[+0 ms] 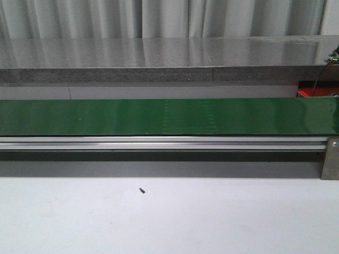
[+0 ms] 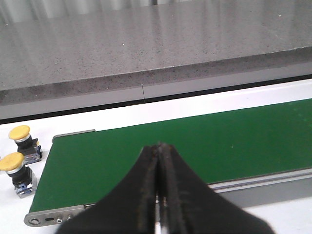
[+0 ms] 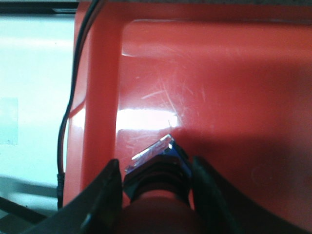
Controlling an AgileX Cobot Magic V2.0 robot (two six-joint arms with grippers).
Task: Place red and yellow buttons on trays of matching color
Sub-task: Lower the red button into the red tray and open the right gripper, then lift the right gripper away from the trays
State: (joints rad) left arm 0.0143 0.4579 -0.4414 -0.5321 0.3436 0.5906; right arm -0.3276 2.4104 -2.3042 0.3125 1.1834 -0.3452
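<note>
On my front camera I see the green conveyor belt running across the view with its aluminium rail below it, a grey stone counter behind, and the white desk in front carrying 1 small dark speck. Neither arm shows there.

The left wrist camera shows the left tool with its jaws pressed together and nothing between them, poised above the near end of the belt. Beside that end of the belt, on the white surface, stand 2 yellow buttons: one yellow button farther off and a second yellow button nearer, close together but apart, both upright.

The right wrist camera shows the right tool clamped on a red button, whose metal-edged base points out from between the fingers. It sits over the floor of the red tray; I cannot tell whether the button touches the tray. A black cable runs along the outer rim of the tray.
</note>
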